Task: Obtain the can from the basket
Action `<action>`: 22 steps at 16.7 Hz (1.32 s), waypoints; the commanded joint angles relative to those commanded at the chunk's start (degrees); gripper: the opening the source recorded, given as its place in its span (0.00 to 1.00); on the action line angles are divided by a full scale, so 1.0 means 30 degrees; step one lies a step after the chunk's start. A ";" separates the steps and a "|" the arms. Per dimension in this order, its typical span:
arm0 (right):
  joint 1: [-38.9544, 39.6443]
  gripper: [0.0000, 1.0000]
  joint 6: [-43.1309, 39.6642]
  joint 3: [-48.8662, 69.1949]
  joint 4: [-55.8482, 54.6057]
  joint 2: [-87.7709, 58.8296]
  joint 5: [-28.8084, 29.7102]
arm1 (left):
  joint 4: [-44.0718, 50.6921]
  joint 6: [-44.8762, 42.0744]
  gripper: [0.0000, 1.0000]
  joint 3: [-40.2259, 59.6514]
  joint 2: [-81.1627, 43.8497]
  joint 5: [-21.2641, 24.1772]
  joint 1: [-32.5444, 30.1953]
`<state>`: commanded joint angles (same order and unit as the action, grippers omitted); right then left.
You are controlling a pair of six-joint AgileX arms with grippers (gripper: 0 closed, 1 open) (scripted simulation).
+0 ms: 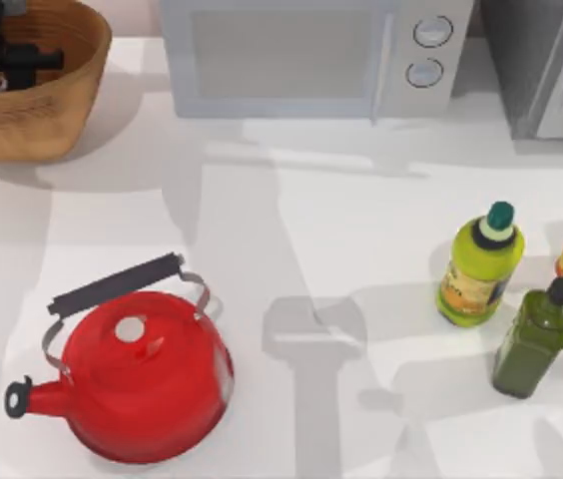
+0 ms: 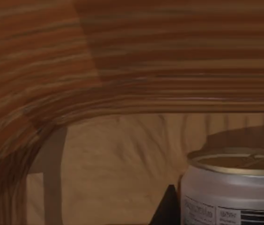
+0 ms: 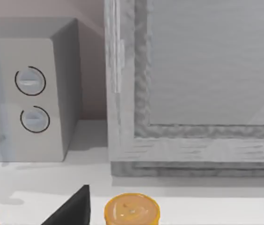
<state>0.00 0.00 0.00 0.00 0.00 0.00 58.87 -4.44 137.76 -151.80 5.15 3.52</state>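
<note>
While reaching into the basket [image 1: 47, 115] at the table's far left, best lower the left gripper [image 1: 7, 60] straight beside the can [image 2: 232, 192], which stands upright on the basket floor near the ribbed wall. Cannot tell whether its fingers are spread or pressed together. Beyond: red kettle [image 1: 142, 384], microwave [image 1: 311, 55], three bottles [image 1: 479, 264] at right; nothing blocks except the basket's wall.
</note>
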 joint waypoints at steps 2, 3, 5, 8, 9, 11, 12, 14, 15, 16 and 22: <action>0.0000 1.00 0.0000 0.0000 0.0000 0.0000 0.0000 | 0.0000 0.0000 0.00 0.0000 0.0000 0.0000 0.0000; 0.0000 1.00 0.0000 0.0000 0.0000 0.0000 0.0000 | 0.0000 0.0000 0.00 0.0000 0.0000 0.0000 0.0000; 0.0000 1.00 0.0000 0.0000 0.0000 0.0000 0.0000 | 0.0000 0.0000 0.00 0.0000 0.0000 0.0000 0.0000; 0.0000 1.00 0.0000 0.0000 0.0000 0.0000 0.0000 | 0.0000 0.0000 0.00 0.0000 0.0000 0.0000 0.0000; 0.0000 1.00 0.0000 0.0000 0.0000 0.0000 0.0000 | 0.0000 0.0000 0.00 0.0000 0.0000 0.0000 0.0000; 0.0000 1.00 0.0000 0.0000 0.0000 0.0000 0.0000 | 0.0025 -0.0084 0.00 0.0240 0.0530 -0.0079 0.0048; 0.0000 1.00 0.0000 0.0000 0.0000 0.0000 0.0000 | 0.0094 -0.0066 0.00 0.0079 0.0567 -0.0170 0.0021; 0.0000 1.00 0.0000 0.0000 0.0000 0.0000 0.0000 | 0.0294 -0.0023 0.00 -0.0741 0.0904 -0.0579 -0.0127; 0.0000 1.00 0.0000 0.0000 0.0000 0.0000 0.0000 | 0.0365 -0.0028 0.00 -0.1455 0.1312 -0.0906 -0.0260; 0.0000 1.00 0.0000 0.0000 0.0000 0.0000 0.0000 | 0.0401 -0.0061 0.00 -0.2357 0.1880 -0.1290 -0.0417; 0.0000 1.00 0.0000 0.0000 0.0000 0.0000 0.0000 | -0.1521 -0.0407 0.00 -1.1385 0.8435 -0.3924 -0.1414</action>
<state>0.00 0.00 0.00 0.00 0.00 0.00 54.31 -5.66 103.61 -126.50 -6.62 -0.72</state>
